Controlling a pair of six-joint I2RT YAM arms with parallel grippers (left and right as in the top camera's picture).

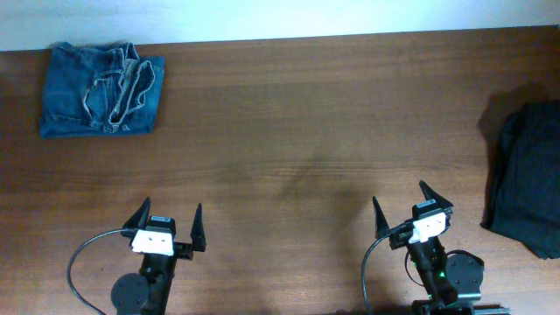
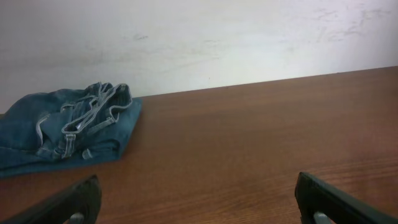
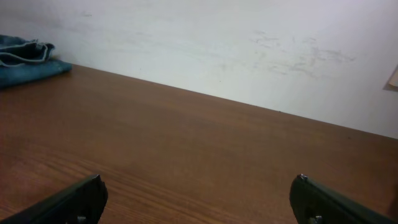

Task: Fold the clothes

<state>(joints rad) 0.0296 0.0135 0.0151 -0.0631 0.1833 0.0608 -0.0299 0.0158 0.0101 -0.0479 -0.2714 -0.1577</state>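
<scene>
Folded faded blue jeans (image 1: 102, 90) lie at the table's far left corner; the left wrist view has the jeans (image 2: 65, 127) at its left, the right wrist view only a corner of the jeans (image 3: 28, 62). A heap of black clothes (image 1: 528, 178) rests at the right edge, partly cut off by the frame. My left gripper (image 1: 171, 211) stands open near the front edge, nothing between its fingers, far from the jeans. My right gripper (image 1: 401, 197) is open too, empty, left of the black heap. In the wrist views the left gripper (image 2: 196, 186) and right gripper (image 3: 198, 186) frame only bare wood.
The brown wooden table (image 1: 289, 131) runs back to a white wall (image 2: 217, 43). Both arm bases and their cables sit at the front edge.
</scene>
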